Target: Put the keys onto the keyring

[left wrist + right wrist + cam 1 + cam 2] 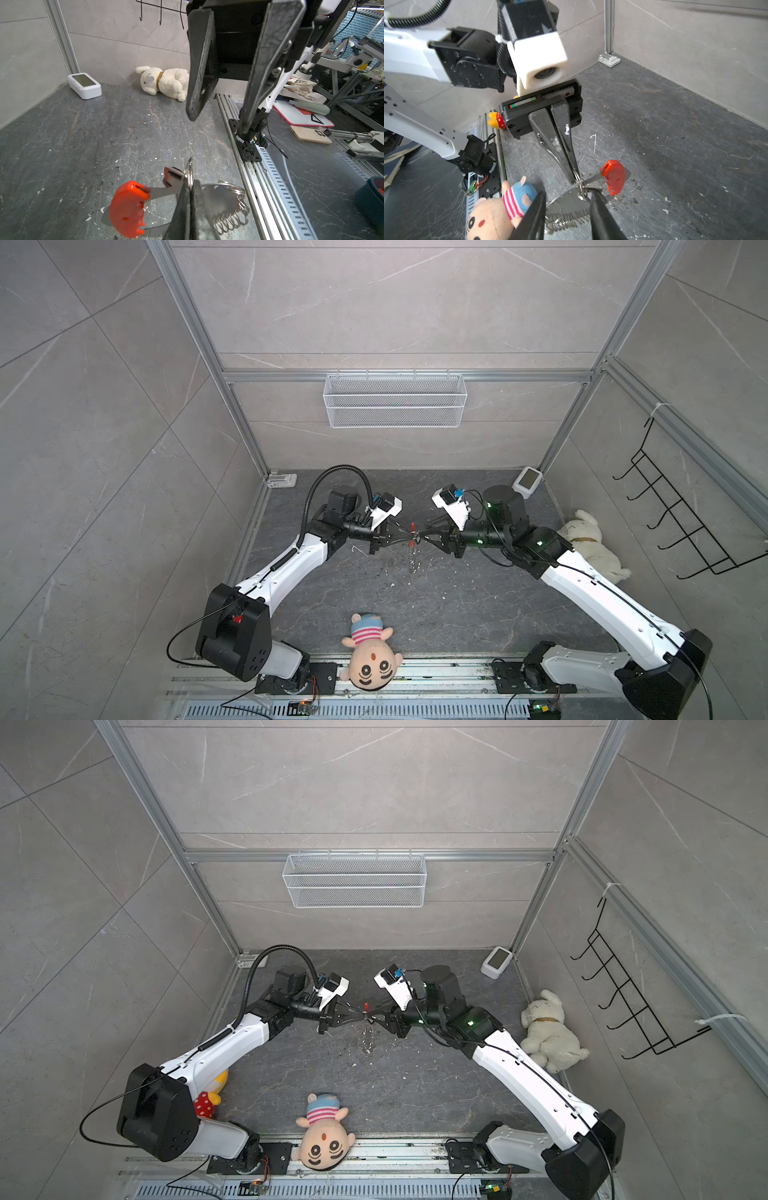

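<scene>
Although no keys are discernible, the left gripper (574, 176) pinches the keyring (220, 197) aloft, jaws fully closed on one ring; the right gripper (217, 122) faces it, jaws parted, straddling the dangling loop, apparently gripping nothing.

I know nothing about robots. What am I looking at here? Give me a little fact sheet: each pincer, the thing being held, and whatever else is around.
left pincer: shut on the keyring
right pincer: open, close to the keyring, gripping nothing
keyring: held up between the two pincers, small silver rings dangling, red plastic piece at one end
keys: none I can make out
toys: white plush dog by the right wall; doll in a striped top at the front edge
back wall: white wire basket
</scene>
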`<action>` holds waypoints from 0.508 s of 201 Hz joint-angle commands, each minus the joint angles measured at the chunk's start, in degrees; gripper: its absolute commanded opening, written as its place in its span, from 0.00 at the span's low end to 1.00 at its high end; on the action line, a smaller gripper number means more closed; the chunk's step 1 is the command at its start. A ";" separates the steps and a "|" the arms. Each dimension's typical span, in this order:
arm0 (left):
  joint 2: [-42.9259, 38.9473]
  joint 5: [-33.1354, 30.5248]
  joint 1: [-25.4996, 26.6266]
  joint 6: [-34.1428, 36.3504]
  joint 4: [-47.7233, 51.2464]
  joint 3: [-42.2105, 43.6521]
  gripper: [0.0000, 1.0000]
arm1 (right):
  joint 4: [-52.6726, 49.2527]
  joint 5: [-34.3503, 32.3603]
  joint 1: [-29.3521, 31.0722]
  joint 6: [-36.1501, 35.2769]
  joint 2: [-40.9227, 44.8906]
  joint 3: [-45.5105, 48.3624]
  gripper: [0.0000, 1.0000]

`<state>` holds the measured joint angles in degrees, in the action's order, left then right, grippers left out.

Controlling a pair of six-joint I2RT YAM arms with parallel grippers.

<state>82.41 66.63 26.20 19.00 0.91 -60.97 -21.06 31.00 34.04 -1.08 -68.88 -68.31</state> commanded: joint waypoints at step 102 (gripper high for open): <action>-4.10 3.75 -0.36 -11.72 -17.70 0.96 0.00 | 6.13 8.90 -3.96 3.39 -5.31 0.89 0.47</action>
<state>80.58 67.35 26.20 9.58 -11.60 -59.68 -16.01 38.39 29.98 3.25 -72.49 -65.28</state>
